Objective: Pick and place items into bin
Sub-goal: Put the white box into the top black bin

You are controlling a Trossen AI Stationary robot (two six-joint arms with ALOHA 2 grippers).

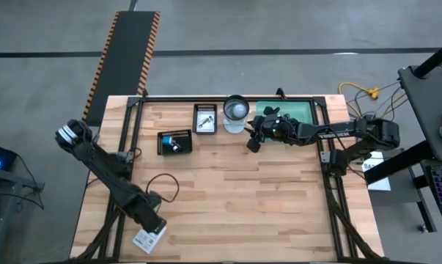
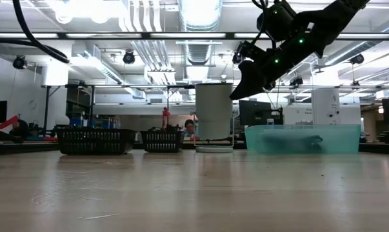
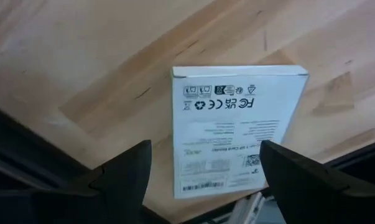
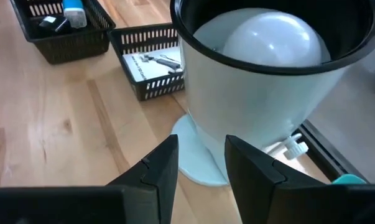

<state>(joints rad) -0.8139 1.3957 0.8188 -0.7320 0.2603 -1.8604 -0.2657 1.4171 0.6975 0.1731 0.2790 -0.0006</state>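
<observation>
A flat white printed packet [image 3: 234, 124] lies flat on the wood at the table's near left corner [image 1: 150, 241]. My left gripper [image 1: 149, 236] hangs over it, open, with one finger on either side of it [image 3: 206, 155], touching nothing. A thin black cable [image 1: 166, 187] hangs in a loop from my left arm. My right gripper [image 1: 253, 141] is high above the table [image 2: 242, 80], beside the white cup [image 1: 235, 110]. It is narrowly open and empty [image 4: 201, 152]. The clear green bin [image 1: 303, 110] stands at the far right [image 2: 304, 138].
Two black mesh baskets [image 1: 204, 119] [image 1: 174, 141] with small items stand at the far middle. The white cup [image 4: 262, 93] has a white ball-like shape inside it and stands on a white disc. The table's metal frame runs along its left, right and far edges.
</observation>
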